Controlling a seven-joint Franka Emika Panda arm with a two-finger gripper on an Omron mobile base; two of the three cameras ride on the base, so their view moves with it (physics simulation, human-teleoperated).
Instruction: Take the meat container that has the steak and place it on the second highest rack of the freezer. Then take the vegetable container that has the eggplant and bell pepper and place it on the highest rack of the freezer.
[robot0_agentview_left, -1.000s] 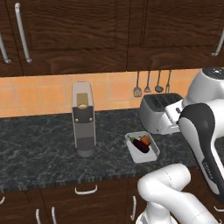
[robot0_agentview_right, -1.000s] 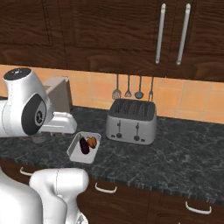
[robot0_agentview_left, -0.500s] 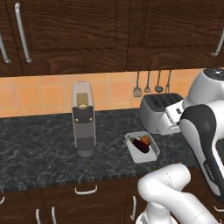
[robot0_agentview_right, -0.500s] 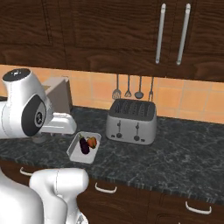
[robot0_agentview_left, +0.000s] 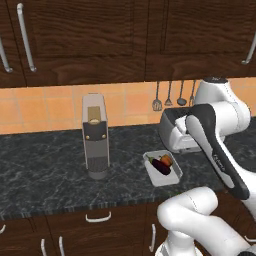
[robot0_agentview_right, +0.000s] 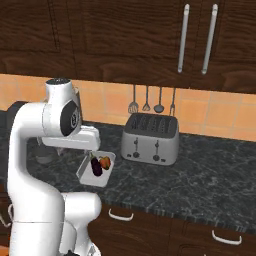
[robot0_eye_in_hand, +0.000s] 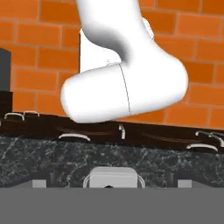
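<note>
Vegetable container (robot0_agentview_left: 163, 169) with eggplant (robot0_agentview_left: 159, 166) and bell pepper (robot0_agentview_left: 166, 160) sits on the dark counter (robot0_agentview_left: 45, 165) between coffee machine (robot0_agentview_left: 95, 135) and toaster (robot0_agentview_right: 150, 138) — probably light, rigid, contents loose, so grab a rim wall and keep level — gripper jaws fully spread, holding nothing.

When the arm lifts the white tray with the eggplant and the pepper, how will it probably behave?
The tray looks rigid and shallow, so it should lift flat without bending. The eggplant and the pepper lie loose and are rounded, so they may roll if it tilts. It seems light for its size.
</note>
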